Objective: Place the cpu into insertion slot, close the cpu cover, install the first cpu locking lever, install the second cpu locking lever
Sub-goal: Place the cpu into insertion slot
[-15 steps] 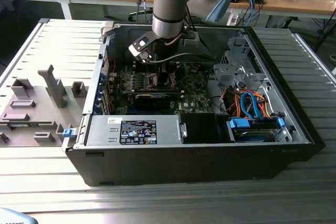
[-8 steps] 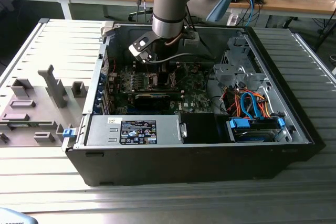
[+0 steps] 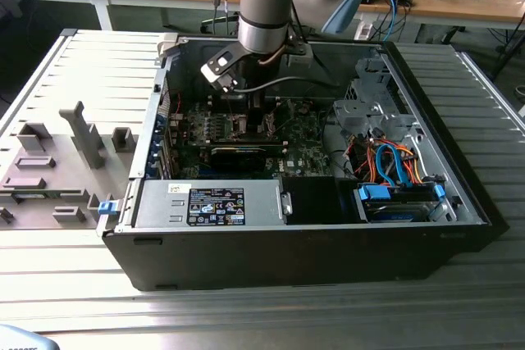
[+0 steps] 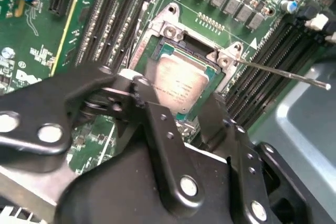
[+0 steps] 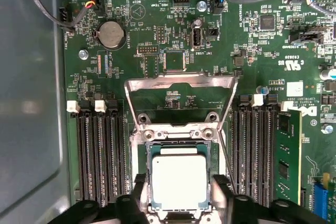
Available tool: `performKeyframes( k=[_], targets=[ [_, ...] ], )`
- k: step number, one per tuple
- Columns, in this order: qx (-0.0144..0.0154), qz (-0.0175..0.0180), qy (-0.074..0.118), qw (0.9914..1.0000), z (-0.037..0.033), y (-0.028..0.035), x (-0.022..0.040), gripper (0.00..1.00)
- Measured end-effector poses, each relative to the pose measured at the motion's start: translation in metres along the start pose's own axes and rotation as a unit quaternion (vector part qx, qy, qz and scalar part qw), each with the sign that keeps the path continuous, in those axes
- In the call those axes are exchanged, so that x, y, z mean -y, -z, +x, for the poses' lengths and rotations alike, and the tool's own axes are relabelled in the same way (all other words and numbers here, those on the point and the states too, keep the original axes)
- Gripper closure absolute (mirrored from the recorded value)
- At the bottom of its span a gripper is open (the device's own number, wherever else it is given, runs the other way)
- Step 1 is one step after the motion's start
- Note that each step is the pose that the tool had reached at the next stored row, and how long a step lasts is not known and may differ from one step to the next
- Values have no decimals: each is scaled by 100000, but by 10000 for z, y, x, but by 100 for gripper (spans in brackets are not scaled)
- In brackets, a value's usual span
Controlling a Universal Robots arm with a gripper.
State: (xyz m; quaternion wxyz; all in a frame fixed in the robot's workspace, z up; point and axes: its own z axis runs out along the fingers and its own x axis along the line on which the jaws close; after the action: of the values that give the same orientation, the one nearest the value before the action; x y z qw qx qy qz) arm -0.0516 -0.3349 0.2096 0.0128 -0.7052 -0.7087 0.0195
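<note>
Placement of the chip [image 5: 178,179] is judged all but complete: it is seated flat inside the socket [image 5: 178,131], its dull silver top edged in green. The gripper [image 5: 179,195] is positioned over the socket, with its fingers [image 5: 139,195] released and spread just beside the chip. The cover [image 5: 178,81] is folded back beyond the socket; closing it is judged to require a clear swing path.
</note>
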Motion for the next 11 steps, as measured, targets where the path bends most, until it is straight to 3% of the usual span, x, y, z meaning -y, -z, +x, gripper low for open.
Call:
performKeyframes(
  k=[4, 7, 9, 11],
  targets=[
    [382, -43, 4513, 99897, 0, -8, 0, 64],
    [520, -1, 7138, 99744, 0, -33, -1, 76],
    [597, 32, 8212, 99660, -1, -42, -1, 89],
    [590, 46, 8300, 99653, -2, -46, -2, 89]
  ],
)
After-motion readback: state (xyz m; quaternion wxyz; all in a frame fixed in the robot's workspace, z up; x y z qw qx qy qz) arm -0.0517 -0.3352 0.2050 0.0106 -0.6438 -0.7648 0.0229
